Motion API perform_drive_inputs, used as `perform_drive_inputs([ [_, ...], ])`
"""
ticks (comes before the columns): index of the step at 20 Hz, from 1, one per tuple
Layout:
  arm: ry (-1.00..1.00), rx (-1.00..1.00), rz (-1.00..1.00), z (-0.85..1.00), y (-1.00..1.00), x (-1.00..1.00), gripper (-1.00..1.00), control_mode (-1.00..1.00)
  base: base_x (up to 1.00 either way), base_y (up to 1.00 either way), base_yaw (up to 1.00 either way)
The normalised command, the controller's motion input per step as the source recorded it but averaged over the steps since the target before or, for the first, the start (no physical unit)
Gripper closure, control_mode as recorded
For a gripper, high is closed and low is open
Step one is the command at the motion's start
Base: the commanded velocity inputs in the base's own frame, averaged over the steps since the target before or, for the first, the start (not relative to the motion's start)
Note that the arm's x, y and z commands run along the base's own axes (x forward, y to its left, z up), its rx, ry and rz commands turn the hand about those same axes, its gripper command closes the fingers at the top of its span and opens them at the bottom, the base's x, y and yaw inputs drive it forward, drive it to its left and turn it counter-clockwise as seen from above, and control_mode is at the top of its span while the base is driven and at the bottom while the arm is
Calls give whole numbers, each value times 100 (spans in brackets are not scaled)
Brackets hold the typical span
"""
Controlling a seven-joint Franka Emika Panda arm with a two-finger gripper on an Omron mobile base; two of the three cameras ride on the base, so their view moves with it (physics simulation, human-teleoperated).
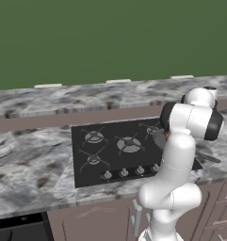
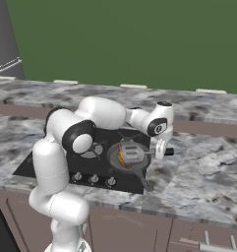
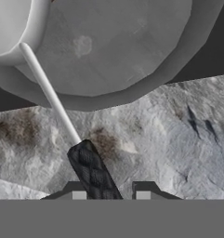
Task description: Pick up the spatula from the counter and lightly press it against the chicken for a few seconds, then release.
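Left base view: pan [image 1: 158, 138] on cooktop [image 1: 110, 162], mostly behind the arm.
Right base view: spatula [image 2: 132, 153] blade lies over chicken [image 2: 121, 157] in the pan.
Hand view: gripper [image 3: 110, 194] pinches the dark ribbed handle. Spatula likely light and stiff with a thin shaft, so the handle is the place to hold.

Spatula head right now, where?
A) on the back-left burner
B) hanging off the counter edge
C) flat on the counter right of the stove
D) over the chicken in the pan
D: in the right base view the spatula head lies over the chicken inside the pan, with its handle running out to the gripper.
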Motion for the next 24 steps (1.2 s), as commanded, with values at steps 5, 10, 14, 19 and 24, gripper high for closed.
perform_drive_inputs([
  [5, 0, 0, 0, 0, 0, 0, 100, -100, 0, 0, 0],
  [10, -2, 0, 0, 4, 0, -19, 100, -100, 0, 0, 0],
  [14, -7, 0, 1, 24, 0, -41, 100, -100, 0, 0, 0],
  [19, -12, 0, 3, 46, 0, -48, 100, -100, 0, 0, 0],
  [24, -13, 0, 5, 67, 0, -47, 100, -100, 0, 0, 0],
])
